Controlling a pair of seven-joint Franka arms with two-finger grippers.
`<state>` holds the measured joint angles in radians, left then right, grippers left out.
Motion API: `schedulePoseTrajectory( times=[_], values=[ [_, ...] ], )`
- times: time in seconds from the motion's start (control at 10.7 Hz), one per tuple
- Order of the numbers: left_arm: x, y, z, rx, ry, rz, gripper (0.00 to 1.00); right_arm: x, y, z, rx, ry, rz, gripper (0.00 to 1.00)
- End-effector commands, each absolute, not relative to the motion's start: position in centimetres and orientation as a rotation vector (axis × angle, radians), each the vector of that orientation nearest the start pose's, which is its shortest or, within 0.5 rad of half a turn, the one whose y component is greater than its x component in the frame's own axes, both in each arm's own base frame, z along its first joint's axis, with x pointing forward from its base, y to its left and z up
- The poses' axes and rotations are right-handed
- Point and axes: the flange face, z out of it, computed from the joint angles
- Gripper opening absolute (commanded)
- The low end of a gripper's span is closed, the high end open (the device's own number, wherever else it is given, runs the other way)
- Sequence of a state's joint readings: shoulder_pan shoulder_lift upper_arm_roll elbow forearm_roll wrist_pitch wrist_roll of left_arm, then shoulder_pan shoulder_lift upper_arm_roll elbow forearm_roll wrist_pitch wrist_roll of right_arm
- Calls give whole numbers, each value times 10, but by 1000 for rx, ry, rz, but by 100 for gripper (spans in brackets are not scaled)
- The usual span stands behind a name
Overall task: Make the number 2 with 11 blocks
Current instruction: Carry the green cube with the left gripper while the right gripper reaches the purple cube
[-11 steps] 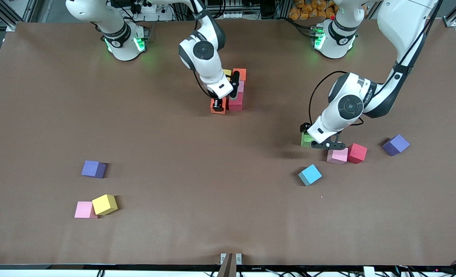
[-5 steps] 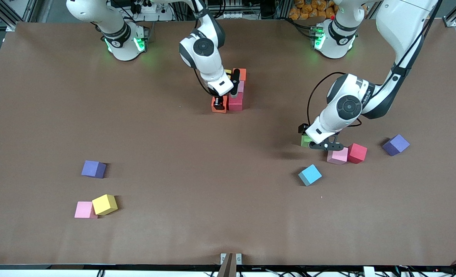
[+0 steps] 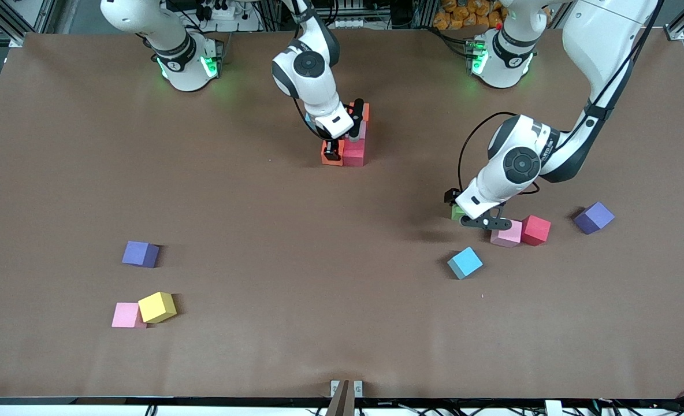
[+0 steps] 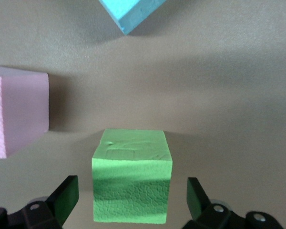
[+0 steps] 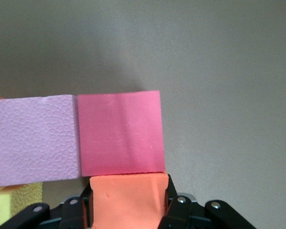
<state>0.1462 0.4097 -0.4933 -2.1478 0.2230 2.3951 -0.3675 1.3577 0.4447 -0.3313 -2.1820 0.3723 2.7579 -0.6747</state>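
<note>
Small matte orange foam cube [image 5: 128, 198] sat clamped in my right gripper [image 3: 332, 151], low at the table, its one face touching the crimson foam cube [image 5: 120, 132] at the end of the started figure nearest the front camera. That contact was the relation that mattered — the orange cube lay beside the crimson one toward the right arm's end of the table, faces flush as far as the right wrist view showed. Next to the crimson cube stood a pale purple-pink foam cube [image 5: 33, 139], with a yellow foam cube [image 5: 16, 200] just showing. I judged the orange block ready to be let go.

Small green foam cube [image 4: 132, 175] lay on the table squarely between the spread fingers [image 4: 64, 198] of my left gripper [image 3: 476, 217], gaps on both sides, nothing held. Cube has no long axis; its faces ran parallel to the pads, so closing straight in looked right. A pink foam cube [image 3: 506, 234] sat just beside it, a light blue foam cube [image 3: 465, 262] nearer the front camera — both clear of the fingers.
</note>
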Motion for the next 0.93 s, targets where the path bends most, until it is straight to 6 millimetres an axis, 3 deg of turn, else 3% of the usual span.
schedulePoseTrajectory(
  times=[0.0, 0.19, 0.47, 0.56, 0.84],
  values=[
    [531, -186, 220, -3135, 259, 161, 100, 303, 480, 208, -2359, -1956, -275, 20],
    [528, -189, 213, -3137, 275, 180, 100, 301, 482, 207, -2404, -1894, -270, 100],
    [528, -189, 212, -3142, 268, 186, 100, 302, 482, 210, -2401, -1892, -268, 100],
    [527, -189, 211, -3141, 268, 188, 93, 302, 482, 213, -2400, -1887, -265, 100],
    [527, -190, 212, -3133, 289, 180, 45, 305, 479, 232, -2375, -1887, -220, 100]
  ],
)
